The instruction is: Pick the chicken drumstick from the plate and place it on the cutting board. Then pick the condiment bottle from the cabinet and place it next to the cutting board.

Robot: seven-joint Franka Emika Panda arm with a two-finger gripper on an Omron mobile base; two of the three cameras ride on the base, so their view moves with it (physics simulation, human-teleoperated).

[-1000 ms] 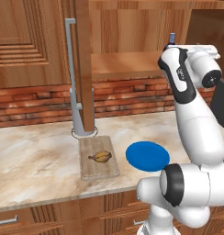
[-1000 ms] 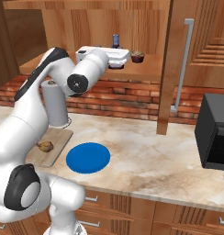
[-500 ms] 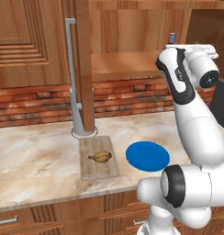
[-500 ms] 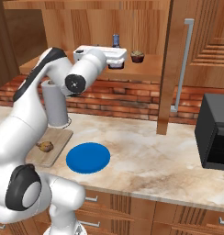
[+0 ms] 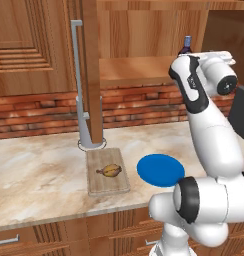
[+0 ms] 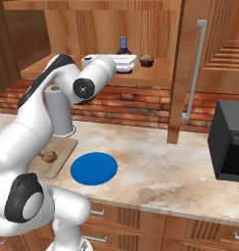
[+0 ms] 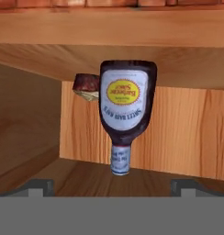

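The chicken drumstick (image 5: 110, 171) (image 6: 48, 156) lies on the cutting board (image 5: 106, 186) (image 6: 62, 152), which sits on the counter left of the bare blue plate (image 5: 160, 169) (image 6: 94, 168). The condiment bottle (image 5: 185, 46) (image 6: 123, 45) (image 7: 127, 105) stands on the cabinet shelf (image 5: 134, 67) (image 6: 160, 73). The hand view is rolled over, so there the bottle hangs cap down. My gripper (image 7: 113, 187) is open at shelf height. It points straight at the bottle and is a short way from it, with nothing between the fingertips (image 7: 40, 186).
A squat dark cupcake-like object (image 6: 147, 60) (image 7: 86, 86) stands on the shelf beside the bottle. The open cabinet door (image 5: 91, 75) with its grey handle (image 5: 76, 75) hangs over the counter. A grey canister (image 6: 60, 115) stands behind the board, and a black appliance (image 6: 231, 142) stands at the right.
My hand has crept a little closer to the bottle on the shelf. The jaws stay open, and the drumstick, board and plate have not moved.
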